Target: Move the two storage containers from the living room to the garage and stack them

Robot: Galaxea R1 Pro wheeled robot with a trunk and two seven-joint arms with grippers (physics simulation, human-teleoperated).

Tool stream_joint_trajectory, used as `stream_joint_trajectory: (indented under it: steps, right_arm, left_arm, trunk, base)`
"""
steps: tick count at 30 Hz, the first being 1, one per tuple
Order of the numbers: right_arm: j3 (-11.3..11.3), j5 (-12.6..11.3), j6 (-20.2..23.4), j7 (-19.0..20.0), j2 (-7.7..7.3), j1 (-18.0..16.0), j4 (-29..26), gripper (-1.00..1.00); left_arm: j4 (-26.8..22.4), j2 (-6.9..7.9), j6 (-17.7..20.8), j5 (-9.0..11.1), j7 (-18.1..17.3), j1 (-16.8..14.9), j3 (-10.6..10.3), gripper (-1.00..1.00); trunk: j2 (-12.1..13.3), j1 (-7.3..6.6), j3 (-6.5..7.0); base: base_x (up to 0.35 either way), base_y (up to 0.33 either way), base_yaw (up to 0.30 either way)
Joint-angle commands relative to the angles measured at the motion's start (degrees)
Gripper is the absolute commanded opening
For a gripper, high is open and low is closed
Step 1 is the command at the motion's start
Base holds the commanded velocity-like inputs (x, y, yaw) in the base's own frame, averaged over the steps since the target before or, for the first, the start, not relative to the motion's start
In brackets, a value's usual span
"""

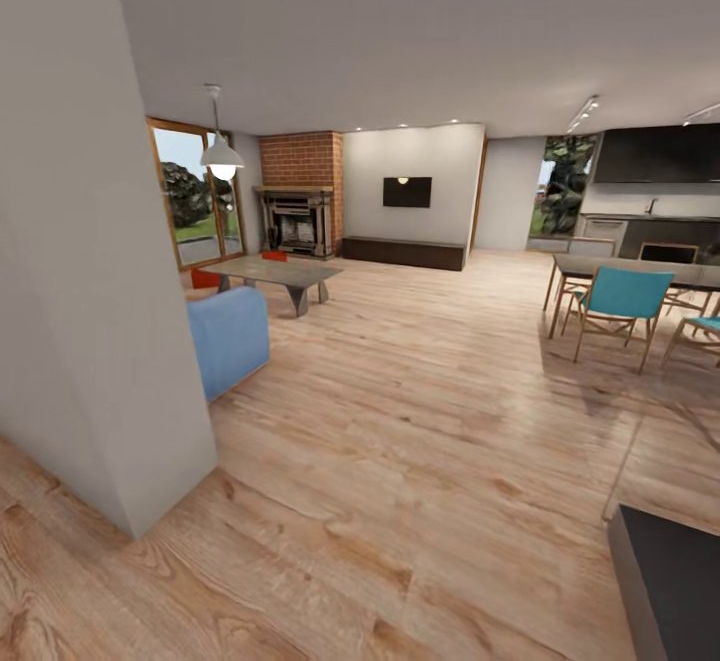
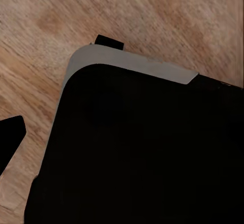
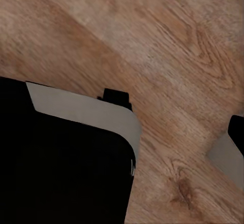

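base — black, rounded corner | grey rim | small black tab

Both wrist cameras look down onto the robot's own black base: the left one sees a rounded, grey-edged corner of it, the right one a matching corner. A dark tip at the edge of the left wrist view may be a finger; whether either gripper is open or closed cannot be told.
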Motion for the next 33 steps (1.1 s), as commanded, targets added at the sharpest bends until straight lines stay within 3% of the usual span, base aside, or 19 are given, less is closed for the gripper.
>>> stream_joint_trajectory:
  steps: [1, 5, 10, 23, 33]
  right_arm:
    - [-0.5, -0.6, -0.5, 0.0, 0.12, -0.1, 0.2, 1.00]
    - [-4.3, -0.6, -0.6, -0.1, 0.26, -0.1, 0.2, 1.00]
    - [-6.1, -0.5, -0.4, -0.1, 0.25, -0.1, 0.2, 1.00]
    - [-6.5, -0.1, -0.5, 0.8, 0.02, -0.1, 0.3, 1.00]
    - [-6.4, 0.0, -0.4, 0.9, 0.11, -0.1, 0.3, 1.00]
  left_arm:
    - [-1.5, 0.12, 0.0, 0.3, 0.1, 0.0, -0.1, 1.00]
    - [-4.7, 0.44, 0.3, 0.4, 0.1, 0.0, 0.0, 1.00]
    - [-5.8, 0.68, 0.4, 0.4, 0.2, 0.0, 0.0, 1.00]
    - [-6.0, 0.74, 0.2, 0.5, 0.2, 0.0, 0.1, 1.00]
    - [-4.9, 0.69, 0.2, 0.9, 0.1, 0.0, 0.4, 1.00]
  trunk:
    - [0.0, 0.03, -0.05]
    - [0.0, 0.03, -0.05]
    - [0.0, 0.03, -0.05]
    - [0.0, 0.03, -0.05]
    - [0.0, 0.03, -0.05]
  base:
    - [0.323, 0.000, 0.000]
    - [0.323, 0.000, 0.000]
    - [0.323, 0.000, 0.000]
    - [0.323, 0.000, -0.009]
    - [0.323, 0.000, -0.214]
